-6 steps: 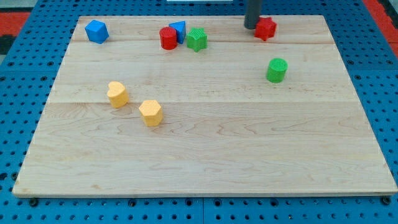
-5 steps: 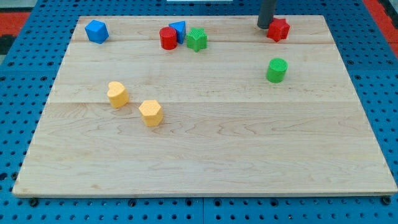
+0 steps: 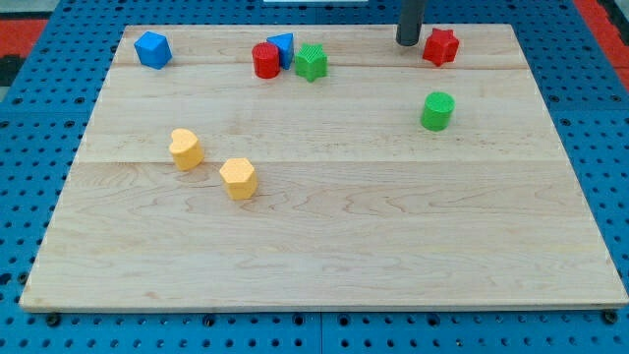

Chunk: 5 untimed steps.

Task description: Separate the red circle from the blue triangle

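Observation:
The red circle (image 3: pixel 265 60) stands near the board's top edge, touching the blue triangle (image 3: pixel 282 46), which sits just behind it to the right. My tip (image 3: pixel 408 42) is far off to their right, near the top edge, a short gap left of a red star-shaped block (image 3: pixel 440 46).
A green star-shaped block (image 3: pixel 312 62) sits just right of the red circle. A blue block (image 3: pixel 152 49) is at top left. A green cylinder (image 3: pixel 437 111) is at right. Two yellow blocks (image 3: pixel 185 148) (image 3: pixel 239 178) lie left of centre. The wooden board (image 3: pixel 324 246) lies on blue pegboard.
My tip pushed the red star a little to the right, then drew back left, leaving a gap. The other blocks have not moved.

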Each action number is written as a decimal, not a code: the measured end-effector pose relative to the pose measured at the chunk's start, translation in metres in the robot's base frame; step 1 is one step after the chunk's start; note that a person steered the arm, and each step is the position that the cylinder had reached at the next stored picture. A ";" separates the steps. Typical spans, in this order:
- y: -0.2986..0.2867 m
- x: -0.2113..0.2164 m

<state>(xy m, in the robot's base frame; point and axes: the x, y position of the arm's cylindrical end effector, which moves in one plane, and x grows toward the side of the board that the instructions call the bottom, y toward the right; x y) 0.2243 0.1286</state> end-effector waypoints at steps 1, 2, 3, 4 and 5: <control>-0.019 0.001; -0.062 0.002; -0.080 0.043; -0.108 0.060; -0.073 0.043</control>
<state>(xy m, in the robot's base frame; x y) 0.2677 0.0556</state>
